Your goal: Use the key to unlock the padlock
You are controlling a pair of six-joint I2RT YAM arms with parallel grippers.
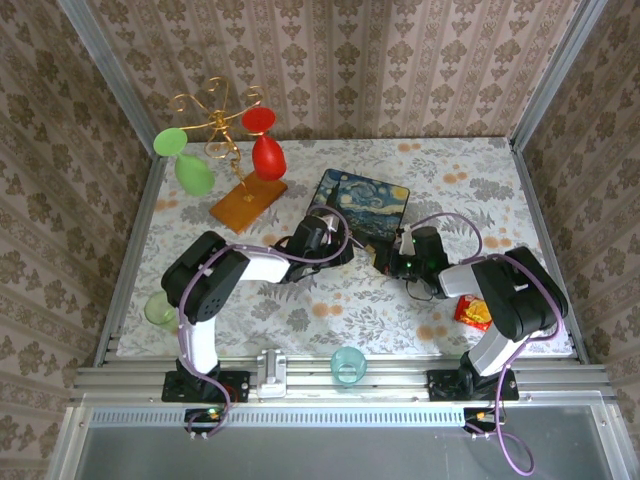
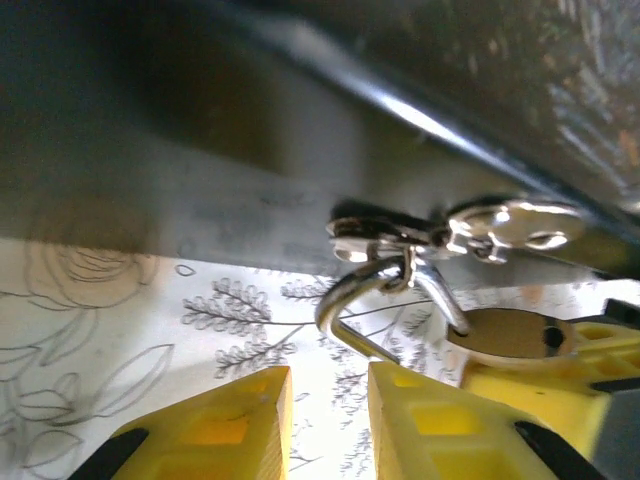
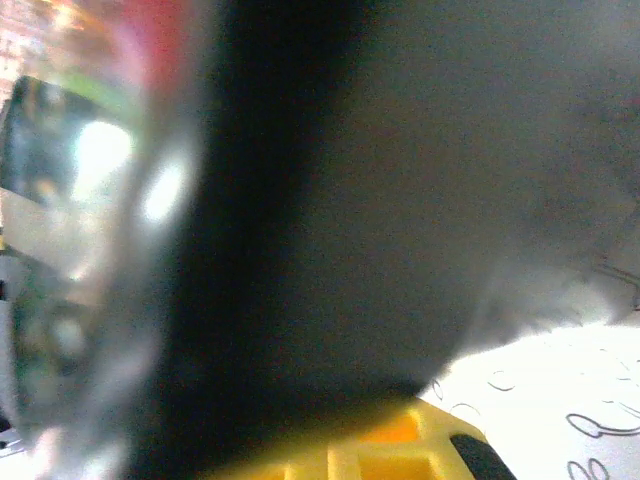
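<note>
Patterned wallpaper (image 1: 400, 60) closes in three sides of the table (image 1: 300, 310), which wears a floral cloth. My left arm (image 1: 205, 285) and right arm (image 1: 515, 295) both bend inward toward the painted box (image 1: 365, 200) lying near the middle. At the back left stands a gilt wire stand (image 1: 215, 110) on a wooden base, with a red glass (image 1: 268, 155) and a green glass (image 1: 193, 172) hanging from it. A green cup (image 1: 158, 308) sits at the left edge, a teal cup (image 1: 348, 365) on the near rail between my bases, and a red and yellow packet (image 1: 472, 312) lies beside my right arm. My left gripper (image 2: 330, 382) is at the near edge of the box, its yellow fingers a narrow gap apart with nothing between them. My right gripper (image 1: 392, 252) is just beside it; its wrist view is too blurred for me to tell how its fingers stand. The padlock (image 2: 505, 335) hangs at the box's front, its brass body resting against a yellow finger (image 2: 545, 378) coming in from the right. Its silver shackle (image 2: 345, 295) loops through the shiny hasp (image 2: 480, 228), just above the gap of my left fingers.
</note>
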